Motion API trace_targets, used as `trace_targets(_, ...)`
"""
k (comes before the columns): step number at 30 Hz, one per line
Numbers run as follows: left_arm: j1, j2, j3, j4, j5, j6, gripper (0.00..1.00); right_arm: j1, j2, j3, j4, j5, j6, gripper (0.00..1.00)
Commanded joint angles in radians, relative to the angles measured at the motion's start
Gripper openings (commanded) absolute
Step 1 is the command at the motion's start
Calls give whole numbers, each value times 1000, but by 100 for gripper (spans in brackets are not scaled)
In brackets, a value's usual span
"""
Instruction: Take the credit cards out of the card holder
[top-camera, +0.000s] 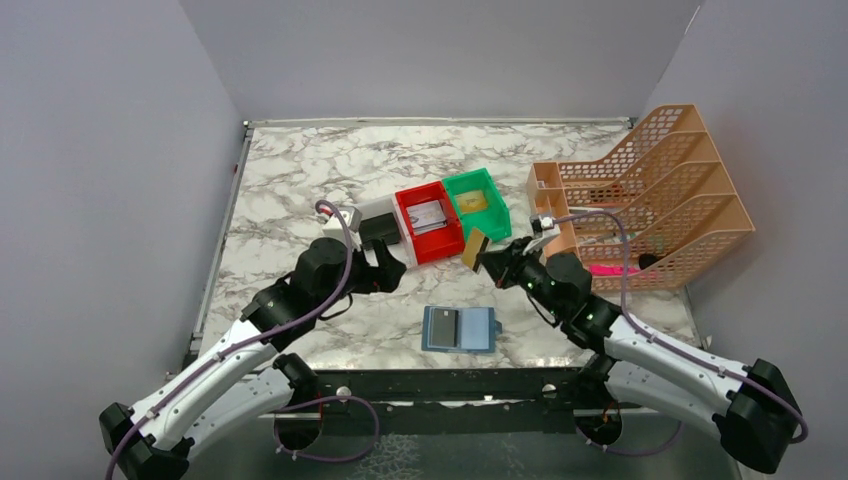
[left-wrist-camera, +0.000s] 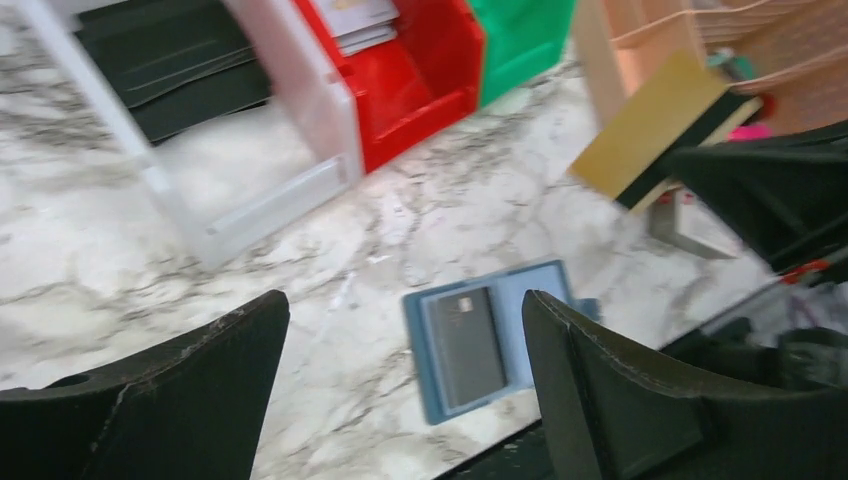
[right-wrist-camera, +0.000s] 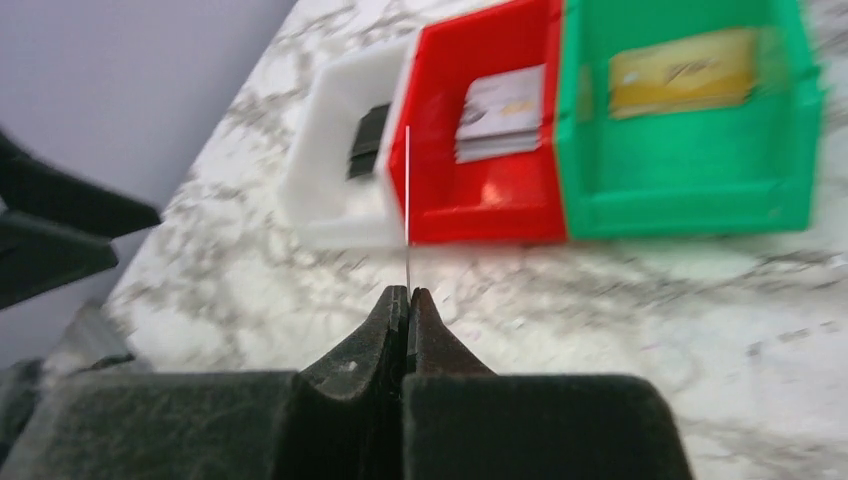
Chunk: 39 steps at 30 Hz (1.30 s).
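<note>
The teal-blue card holder (top-camera: 482, 328) lies open and flat near the table's front edge, with a dark grey credit card (top-camera: 441, 326) still in its left pocket. In the left wrist view the card holder (left-wrist-camera: 525, 305) and its grey card (left-wrist-camera: 465, 345) show between my fingers. My left gripper (top-camera: 392, 268) (left-wrist-camera: 405, 330) is open and empty, up and left of the holder. My right gripper (top-camera: 492, 262) (right-wrist-camera: 410, 295) is shut on a gold credit card (top-camera: 474, 250) (left-wrist-camera: 650, 130), lifted above the table in front of the bins; its own camera sees the card edge-on (right-wrist-camera: 407, 200).
A white bin (top-camera: 385, 215) with black cards (top-camera: 378, 232), a red bin (top-camera: 440, 250) holding cards (right-wrist-camera: 500, 110), and a green bin (top-camera: 497, 215) with a gold card (right-wrist-camera: 683, 72) stand mid-table. An orange file rack (top-camera: 650, 190) fills the right side.
</note>
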Motion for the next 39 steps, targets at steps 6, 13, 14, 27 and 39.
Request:
trace_targets(6, 6, -96, -31, -214, -275, 120, 97, -6, 228, 182, 58, 300, -624, 1)
trace_targets(13, 7, -155, -38, -215, -340, 126, 99, -7, 488, 297, 200, 271, -1092, 1)
trace_targets(14, 6, -158, -39, -215, -346, 126, 99, -10, 529, 330, 187, 263, -1141, 1)
trace_targets(27, 6, -98, -43, -213, -297, 125, 99, -112, 801, 539, 148, 135, -1347, 1)
trace_targets(39, 7, -112, -43, -211, -302, 126, 99, -183, 877, 586, 75, 52, -1313, 1)
